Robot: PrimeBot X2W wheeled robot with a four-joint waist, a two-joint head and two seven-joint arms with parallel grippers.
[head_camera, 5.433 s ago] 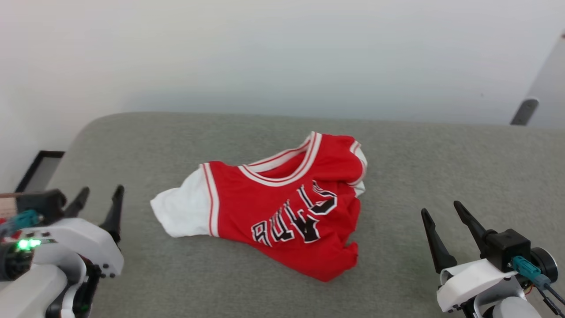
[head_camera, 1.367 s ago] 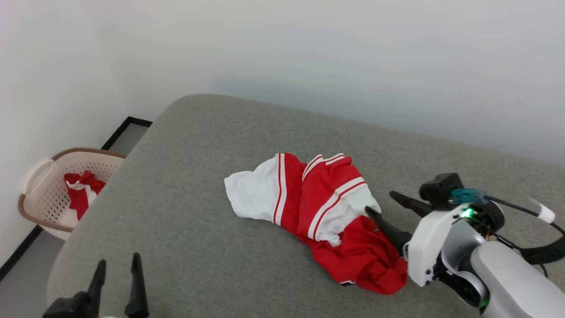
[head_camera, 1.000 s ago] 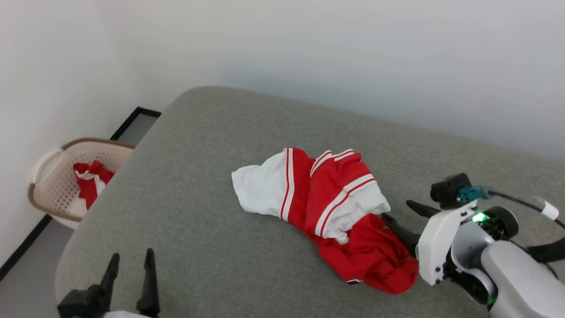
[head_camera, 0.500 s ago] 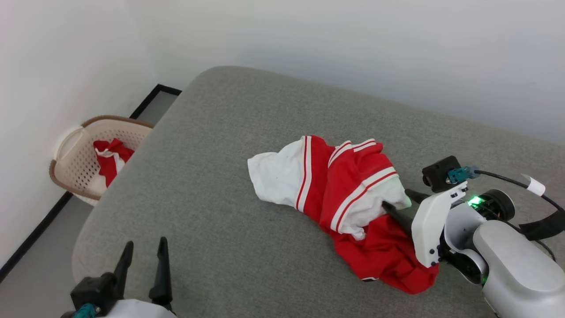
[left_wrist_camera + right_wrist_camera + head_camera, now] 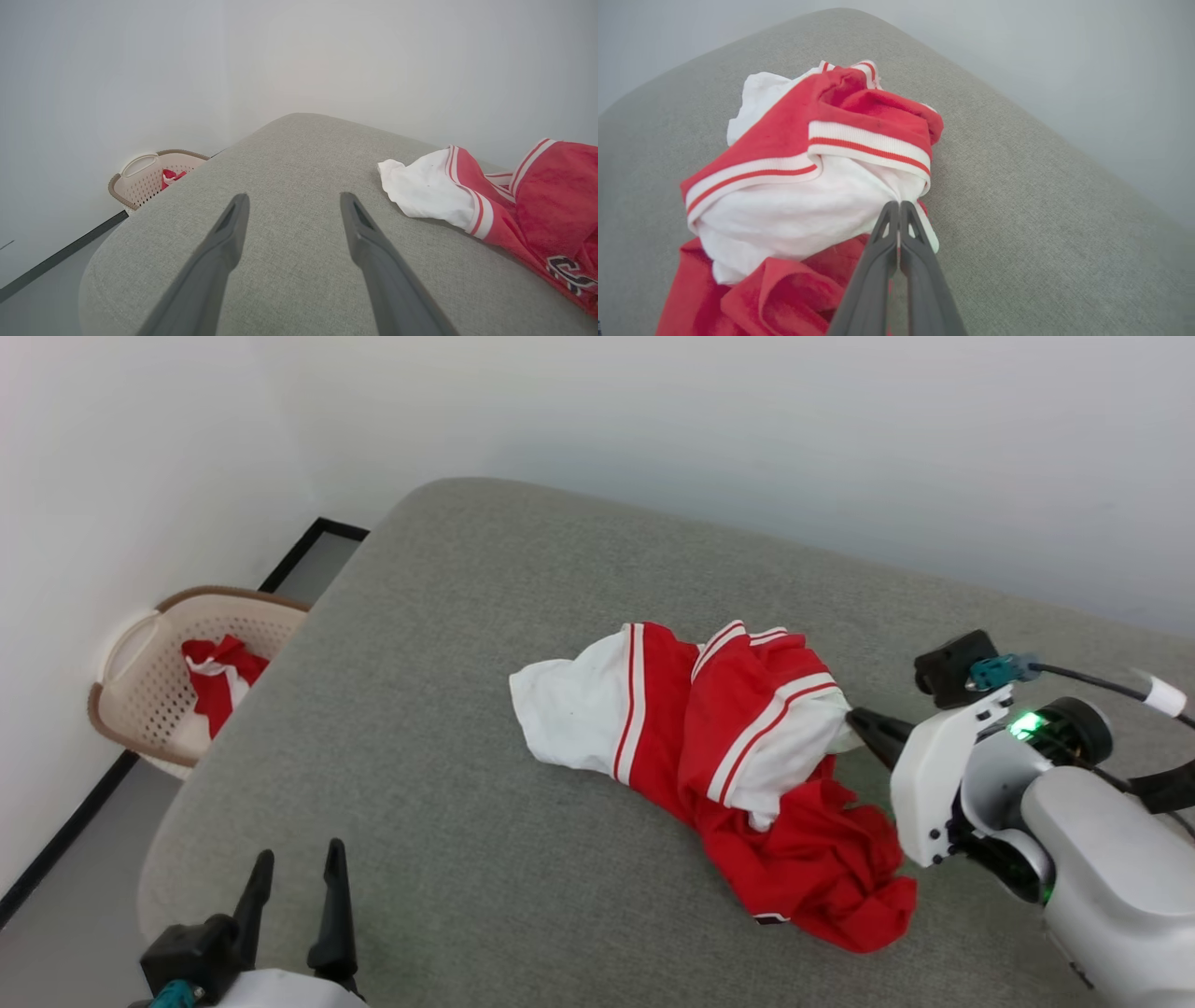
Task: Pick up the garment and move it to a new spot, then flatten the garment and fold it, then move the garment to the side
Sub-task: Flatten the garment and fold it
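We see a red shirt (image 5: 738,709) with white sleeves, red-and-white striped trim and black white-edged lettering (image 5: 567,276), a plain grey table top, and a beige perforated basket (image 5: 140,695) with a brown rim.

Can't read the lettering (image 5: 567,278) on the garment (image 5: 738,728): folded under in the head view, clipped by the left wrist view's corner. Can't see how much sleeve (image 5: 808,205) sits between the closed tips of the right gripper (image 5: 896,205). Can't make out the red cloth (image 5: 219,674) in the basket (image 5: 140,683), half hidden behind the grey table top.
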